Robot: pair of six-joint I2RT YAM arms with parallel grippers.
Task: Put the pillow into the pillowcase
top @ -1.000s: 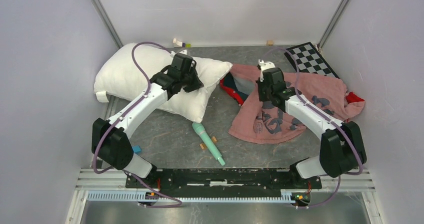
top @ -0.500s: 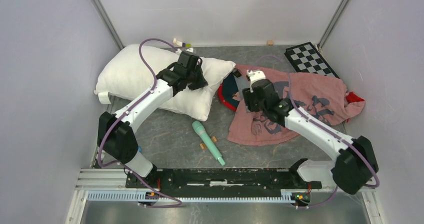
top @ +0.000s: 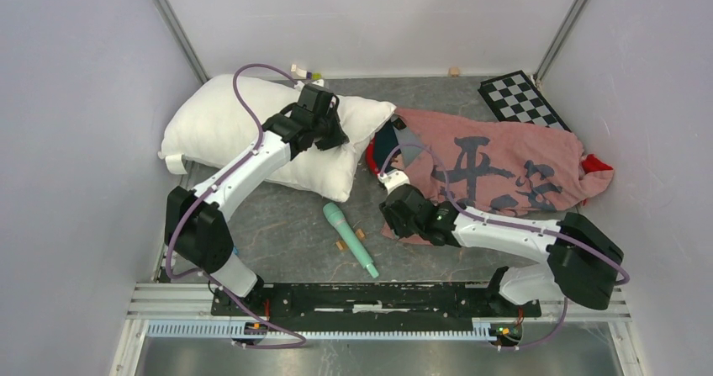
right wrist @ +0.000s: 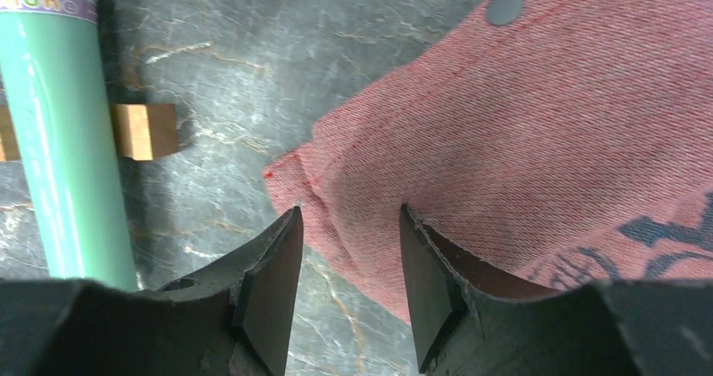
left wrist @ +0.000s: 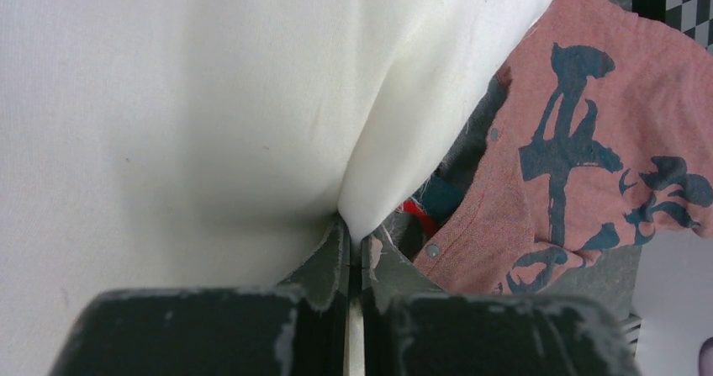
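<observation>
The pillow [top: 220, 128] lies in the far-left corner of the counter [top: 286, 225]. It is plain white, puffy and roughly rectangular, and its right corner points toward the middle. The left arm [top: 244, 167] reaches up from the near-left edge, bent at the elbow, with its wrist over the right part of the pillow. The left fingers [left wrist: 333, 262] are pressed together, pinching a fold of the pillow's white cloth at its right edge.

A teal microphone [top: 350, 240] lies near the counter's middle front, with small wooden blocks [top: 342, 246] just beside it.

The pillowcase [top: 504, 161] is spread over the right half of the counter. Its faded pink-red side faces up and carries big dark brush marks. Its left end gapes just beside the pillow's corner, showing bright red and dark blue inside. Grey snap studs sit along that hem.

The right arm [top: 504, 229] stretches low and leftward from the near-right edge. The right fingers [right wrist: 273, 283] stand apart, with the near-left corner of the pillowcase lying between them and nothing clamped.

A black-and-white checkerboard [top: 523, 98] lies in the far-right corner.
</observation>
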